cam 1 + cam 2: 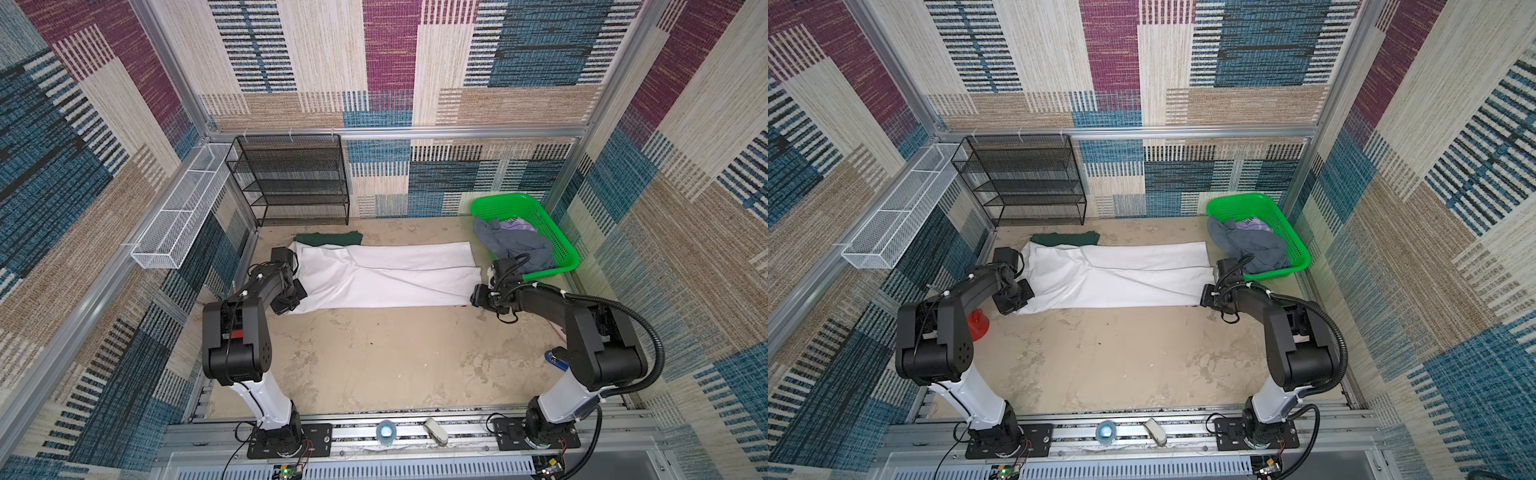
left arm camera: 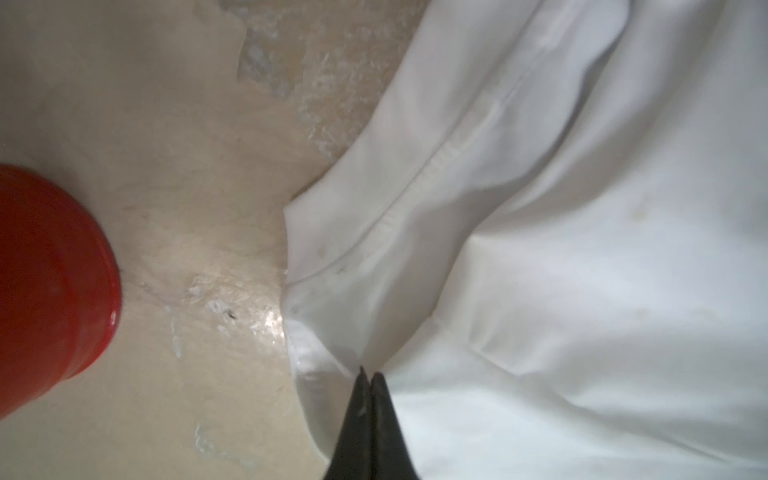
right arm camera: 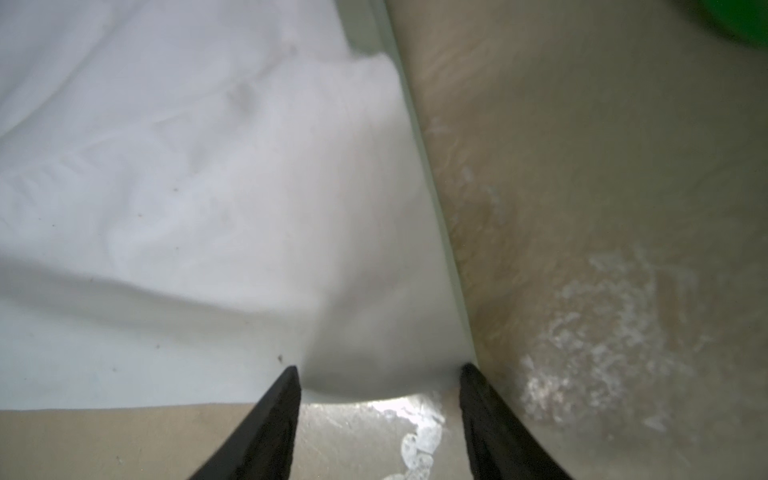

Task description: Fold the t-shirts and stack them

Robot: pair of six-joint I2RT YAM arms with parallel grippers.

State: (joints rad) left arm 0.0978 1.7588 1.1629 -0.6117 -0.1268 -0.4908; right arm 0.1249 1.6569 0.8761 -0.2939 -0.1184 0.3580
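Observation:
The white t-shirt (image 1: 386, 274) (image 1: 1117, 278) lies as a long folded strip across the back of the table. My left gripper (image 2: 370, 374) (image 1: 289, 305) is shut on the cloth at the strip's near left corner, and the fabric (image 2: 561, 249) puckers toward its tips. At the near right corner my right gripper (image 3: 380, 370) (image 1: 478, 297) is open, with the white corner (image 3: 365, 374) lying between its fingers. The dark green t-shirt (image 1: 328, 239) lies folded behind the white one at the left. The grey t-shirt with a lilac patch (image 1: 515, 245) is bunched in the green basket (image 1: 544, 224).
A black mesh shelf (image 1: 291, 178) stands at the back left, and a white wire tray (image 1: 183, 208) hangs on the left wall. A red cup-like object (image 1: 978, 324) (image 2: 50, 286) sits by the left arm. The bare beige tabletop (image 1: 374, 357) spans the front.

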